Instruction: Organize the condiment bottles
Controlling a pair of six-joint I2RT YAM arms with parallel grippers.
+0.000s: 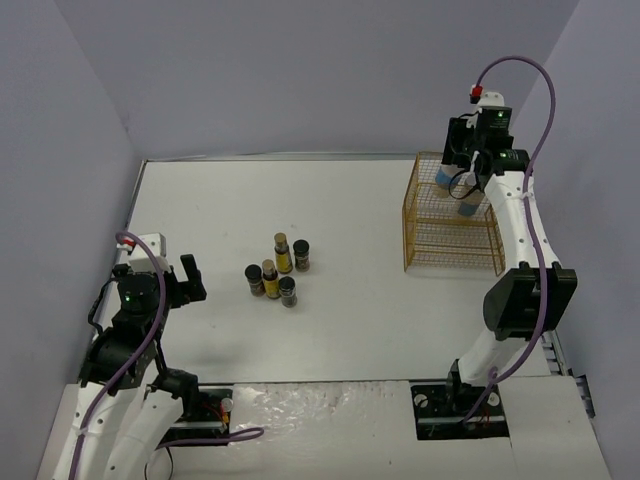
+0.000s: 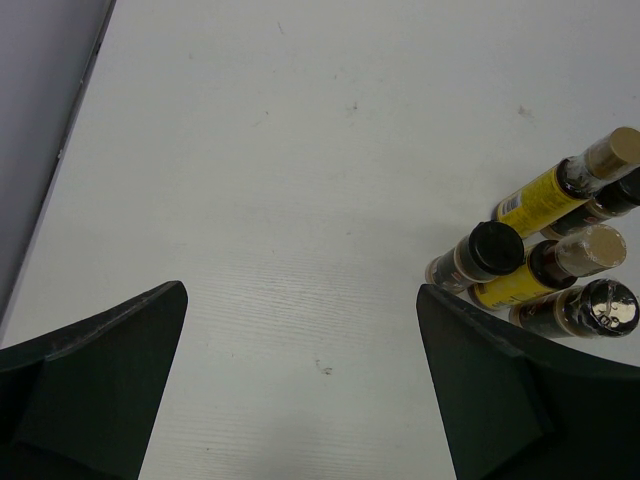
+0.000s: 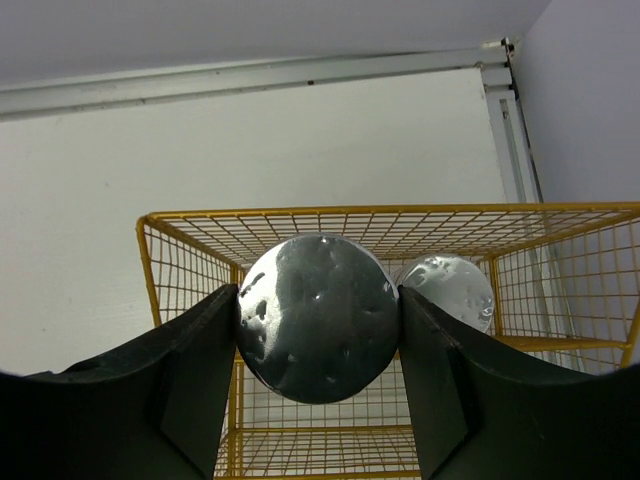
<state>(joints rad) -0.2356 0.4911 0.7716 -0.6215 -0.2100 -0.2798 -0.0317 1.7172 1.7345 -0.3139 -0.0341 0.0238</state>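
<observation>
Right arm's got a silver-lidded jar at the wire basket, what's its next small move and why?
Probably lower the jar into the basket: the right gripper holds it over the wire, beside the second silver-lidded jar already inside.

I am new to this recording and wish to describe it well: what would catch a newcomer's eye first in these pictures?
First, the right pincer, shut on a silver-lidded jar at the gold wire basket on the table's far right, where a second silver-lidded jar sits. Next, the five small bottles clustered mid-table, with the open left pincer just to their left.
</observation>
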